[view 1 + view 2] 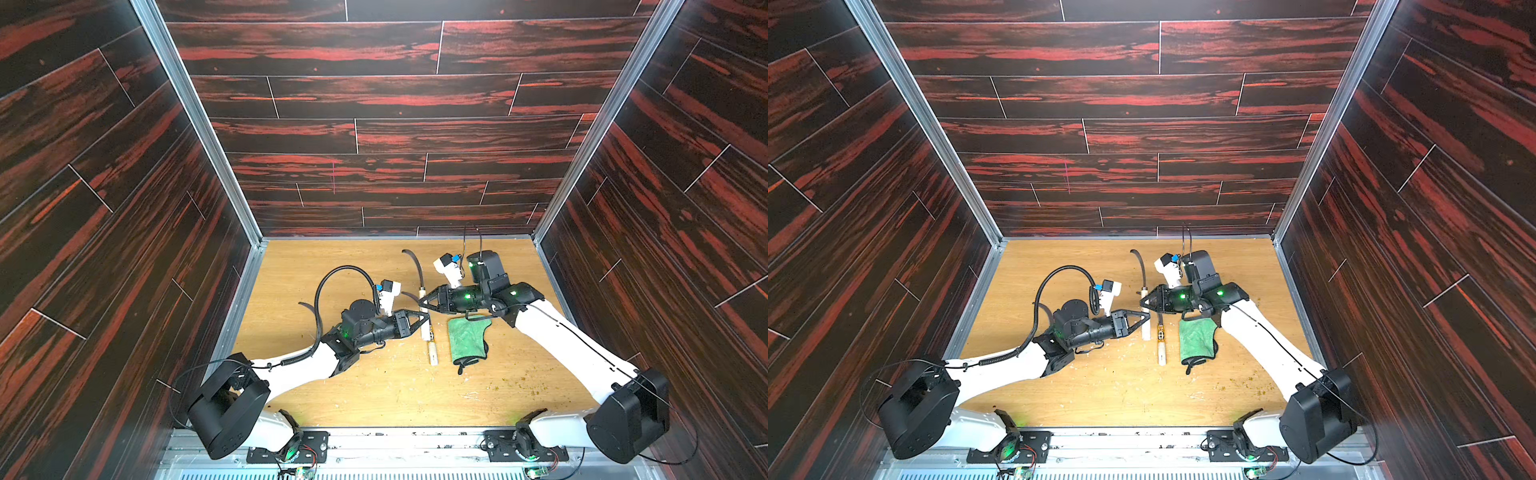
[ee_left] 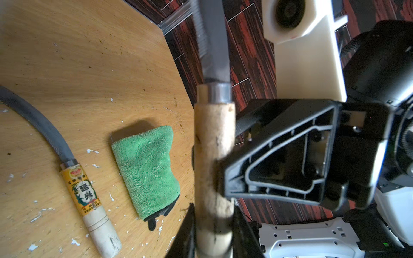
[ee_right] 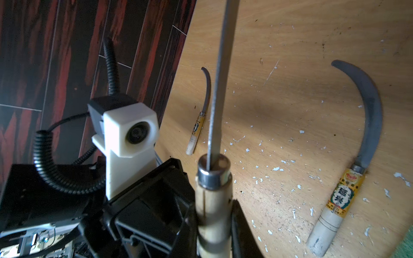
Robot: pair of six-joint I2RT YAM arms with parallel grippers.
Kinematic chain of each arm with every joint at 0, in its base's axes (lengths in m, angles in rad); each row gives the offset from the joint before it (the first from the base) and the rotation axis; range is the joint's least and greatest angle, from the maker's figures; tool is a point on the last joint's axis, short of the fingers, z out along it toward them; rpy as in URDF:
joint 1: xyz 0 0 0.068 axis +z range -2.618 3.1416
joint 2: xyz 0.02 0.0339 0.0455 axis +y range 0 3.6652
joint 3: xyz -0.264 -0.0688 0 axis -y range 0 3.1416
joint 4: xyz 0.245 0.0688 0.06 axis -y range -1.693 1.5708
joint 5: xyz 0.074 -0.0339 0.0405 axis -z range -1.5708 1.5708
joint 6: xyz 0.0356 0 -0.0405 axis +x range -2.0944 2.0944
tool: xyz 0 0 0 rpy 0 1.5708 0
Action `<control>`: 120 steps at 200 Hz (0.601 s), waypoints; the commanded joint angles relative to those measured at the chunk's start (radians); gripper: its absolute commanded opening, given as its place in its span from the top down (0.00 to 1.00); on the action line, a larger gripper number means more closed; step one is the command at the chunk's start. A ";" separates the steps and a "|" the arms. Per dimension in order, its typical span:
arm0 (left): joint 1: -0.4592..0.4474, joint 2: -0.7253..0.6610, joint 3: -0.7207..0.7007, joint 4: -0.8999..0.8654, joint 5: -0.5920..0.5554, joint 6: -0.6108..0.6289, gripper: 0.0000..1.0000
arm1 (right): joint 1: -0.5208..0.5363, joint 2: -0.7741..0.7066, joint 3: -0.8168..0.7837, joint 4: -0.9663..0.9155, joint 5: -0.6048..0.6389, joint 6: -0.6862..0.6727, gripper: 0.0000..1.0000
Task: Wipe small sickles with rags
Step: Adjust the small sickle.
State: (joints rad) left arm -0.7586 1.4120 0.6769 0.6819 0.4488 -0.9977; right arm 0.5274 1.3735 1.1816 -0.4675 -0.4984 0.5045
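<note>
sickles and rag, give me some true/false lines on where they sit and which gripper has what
1. The green rag lies on the table, in neither gripper. True.
2. Only the left gripper grips the raised sickle. False: the right gripper is closed on its handle too, nearer the blade.
3. The raised sickle has a yellow label on its handle. False: its handle is bare wood.
4. A labelled sickle lies on the table beside the green rag, not touching it. True.
</note>
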 commanded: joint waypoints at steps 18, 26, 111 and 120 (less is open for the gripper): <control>-0.007 -0.009 0.033 -0.054 -0.012 0.035 0.69 | 0.064 0.020 0.053 -0.004 0.055 0.048 0.99; -0.007 -0.004 0.037 -0.054 -0.012 0.034 0.66 | 0.070 0.025 0.056 -0.002 0.061 0.051 0.99; -0.010 0.037 0.068 -0.059 -0.021 0.031 0.61 | 0.096 0.038 0.078 -0.004 0.087 0.079 0.99; -0.009 0.041 0.071 -0.059 -0.022 0.030 0.61 | 0.101 0.041 0.076 -0.003 0.095 0.085 0.99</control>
State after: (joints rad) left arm -0.7654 1.4410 0.7147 0.6357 0.4370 -0.9836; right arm 0.6128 1.3899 1.2316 -0.4717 -0.4175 0.5678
